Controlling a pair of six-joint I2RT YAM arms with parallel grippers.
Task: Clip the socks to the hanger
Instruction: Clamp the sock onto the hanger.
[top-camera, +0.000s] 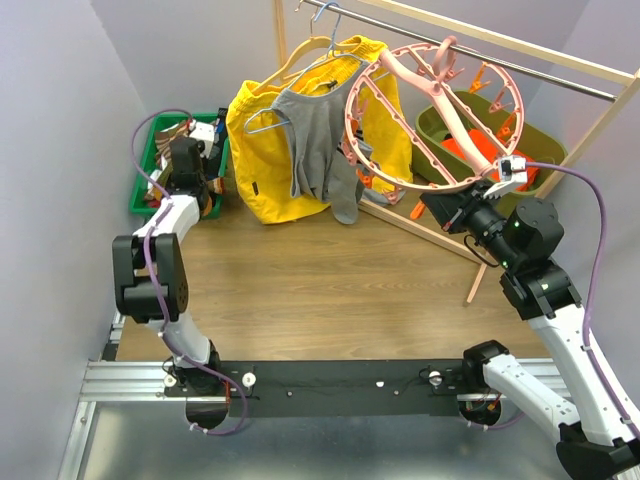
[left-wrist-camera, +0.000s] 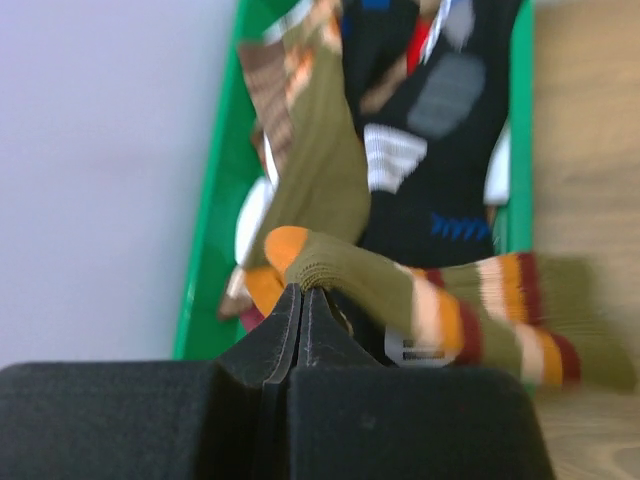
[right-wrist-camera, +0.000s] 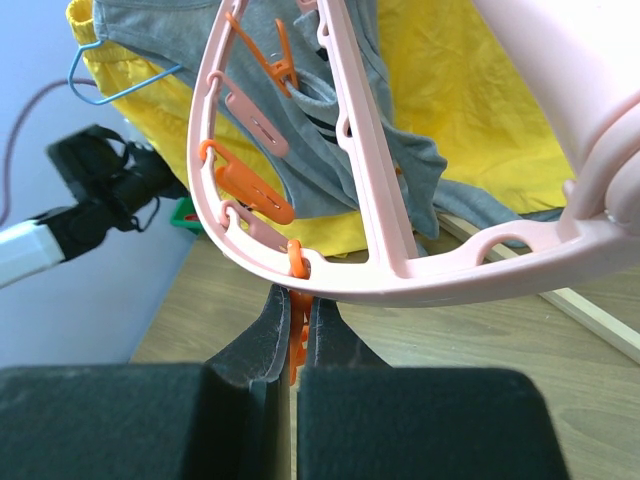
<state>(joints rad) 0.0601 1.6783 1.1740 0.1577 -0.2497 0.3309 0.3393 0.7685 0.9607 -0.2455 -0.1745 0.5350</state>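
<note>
You are near the start: left fingers (left-wrist-camera: 283, 332) pinch an olive sock (left-wrist-camera: 400, 290) by the green bin (left-wrist-camera: 205, 270) at ten o'clock, right fingers (right-wrist-camera: 266, 335) squeeze an orange clip (right-wrist-camera: 297, 350) on the hanger (right-wrist-camera: 400, 270) (no socks clipped yet).

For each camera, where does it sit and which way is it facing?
Top: above and behind the arm bases, facing down on table, both arms, pink hanger.
Left wrist: on left arm, facing past the left pincer, shut on an olive sock, into a green bin.
Right wrist: on right arm, facing past the right pincer, shut on an orange clip, under the hanger.
Top and right wrist share hanger, yellow jacket.
</note>
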